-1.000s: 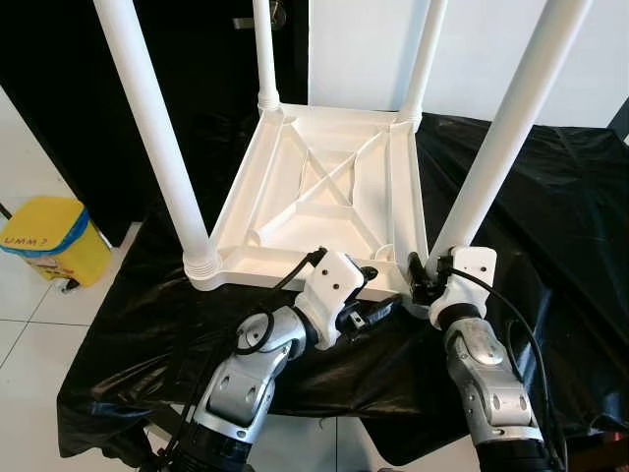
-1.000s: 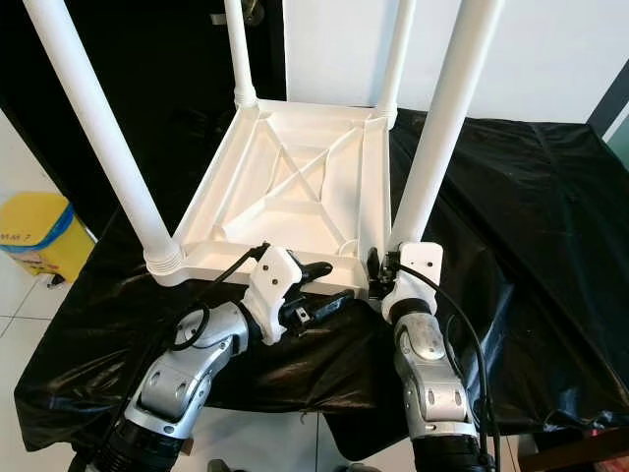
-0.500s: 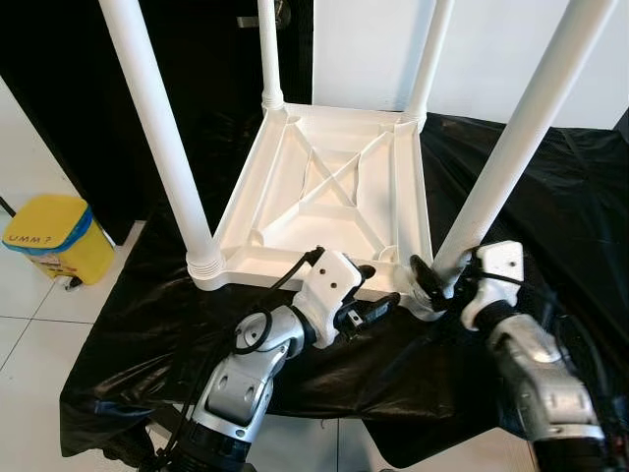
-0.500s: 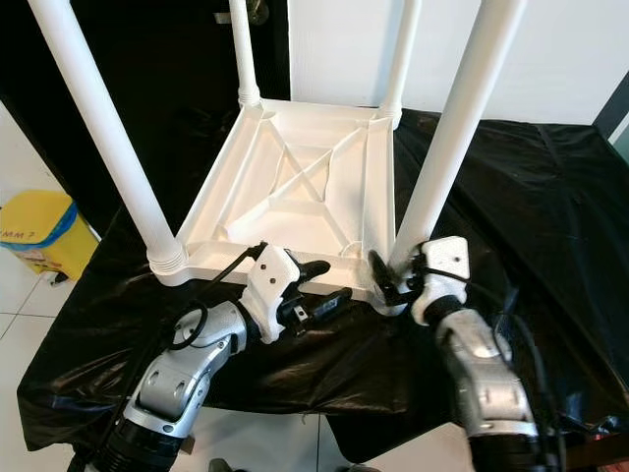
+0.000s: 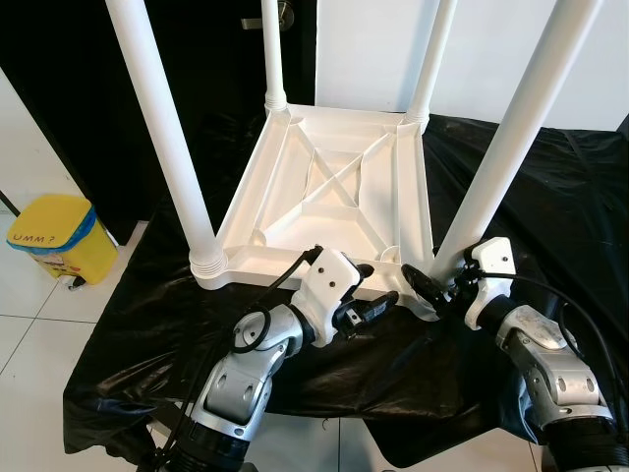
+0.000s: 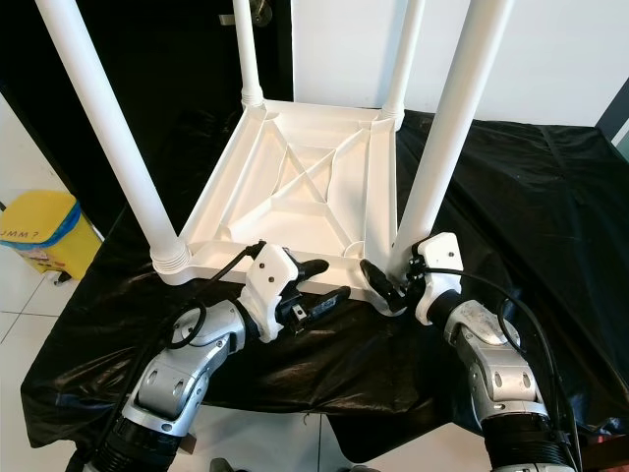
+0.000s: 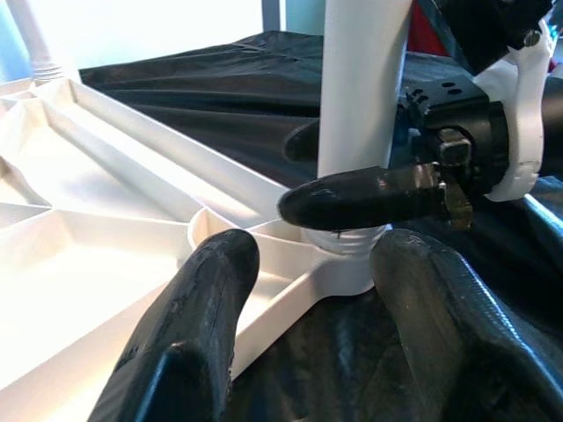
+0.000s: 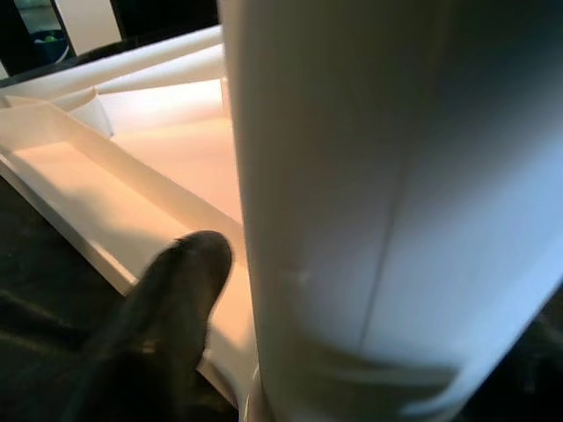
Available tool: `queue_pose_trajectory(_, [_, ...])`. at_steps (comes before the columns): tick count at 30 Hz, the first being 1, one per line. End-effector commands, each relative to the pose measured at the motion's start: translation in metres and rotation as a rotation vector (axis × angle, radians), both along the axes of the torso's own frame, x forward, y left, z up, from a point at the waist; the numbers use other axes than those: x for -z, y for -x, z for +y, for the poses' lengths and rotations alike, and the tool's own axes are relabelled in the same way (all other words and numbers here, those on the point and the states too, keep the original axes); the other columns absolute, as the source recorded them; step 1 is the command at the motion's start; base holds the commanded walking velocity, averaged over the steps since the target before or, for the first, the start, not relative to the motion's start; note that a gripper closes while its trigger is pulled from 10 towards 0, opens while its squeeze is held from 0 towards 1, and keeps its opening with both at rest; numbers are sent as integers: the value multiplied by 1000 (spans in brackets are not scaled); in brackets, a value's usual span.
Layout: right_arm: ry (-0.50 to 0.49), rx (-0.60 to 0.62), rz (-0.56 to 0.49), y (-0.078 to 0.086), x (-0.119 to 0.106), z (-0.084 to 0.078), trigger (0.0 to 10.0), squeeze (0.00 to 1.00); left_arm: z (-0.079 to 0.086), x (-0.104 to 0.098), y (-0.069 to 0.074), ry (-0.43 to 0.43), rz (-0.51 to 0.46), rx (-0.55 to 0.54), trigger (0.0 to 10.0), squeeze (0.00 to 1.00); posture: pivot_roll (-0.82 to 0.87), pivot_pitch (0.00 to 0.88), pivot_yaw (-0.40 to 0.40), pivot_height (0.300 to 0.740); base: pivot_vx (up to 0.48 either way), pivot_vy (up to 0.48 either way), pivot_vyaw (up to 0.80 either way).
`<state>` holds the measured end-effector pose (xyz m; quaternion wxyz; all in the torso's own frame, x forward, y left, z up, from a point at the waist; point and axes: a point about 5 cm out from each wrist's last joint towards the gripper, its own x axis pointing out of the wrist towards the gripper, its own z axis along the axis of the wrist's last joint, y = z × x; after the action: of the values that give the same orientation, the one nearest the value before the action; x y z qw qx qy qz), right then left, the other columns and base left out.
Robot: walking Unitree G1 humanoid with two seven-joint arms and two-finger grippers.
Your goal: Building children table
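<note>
The right gripper (image 7: 352,171) is open around the near right white plastic leg (image 5: 496,172) of the upturned white table (image 5: 334,187); the left gripper (image 5: 378,308) stays spread at its edge.

black plastic sheet (image 5: 550,197) draped over work surface, creased, glossy. floor (image 5: 25,334) of pale tiles with dark grout. yellow bin (image 5: 51,236) with blue liner rim at robot's left, standing on floor. dark door (image 5: 211,59) behind, metal handle (image 5: 279,12) possibly a lever. white wall (image 5: 364,49) beyond, brightly lit.
</note>
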<state>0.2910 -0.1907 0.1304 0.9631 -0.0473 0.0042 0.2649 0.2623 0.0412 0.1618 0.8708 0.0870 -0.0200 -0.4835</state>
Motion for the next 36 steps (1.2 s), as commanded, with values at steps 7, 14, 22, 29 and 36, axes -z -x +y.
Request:
queue_pose_trajectory(7, [29,-20,18,2,7,-2,0,0,4,-1,-1,-10,-16,-75,10000,0,-32,58,-18,740,0,0,0])
queue_pose_trajectory(14, [7,20,15,2,7,-3,10000,0,4,0,0,-10,-14,-81,10000,0,-24,57,-33,740,0,0,0])
queue_pose_trajectory(22, [-25,246,50,4,18,4,10000,0,4,3,1,-15,-15,-96,10000,0,-14,48,-40,740,0,0,0])
queue_pose_trajectory(29, [-89,451,79,9,24,18,10000,0,3,4,2,-20,-14,-97,10000,0,-10,42,-43,740,0,0,0])
queue_pose_trajectory(36, [-116,614,56,9,22,20,10000,0,2,4,2,-22,-17,-93,10000,0,-8,37,-44,740,0,0,0])
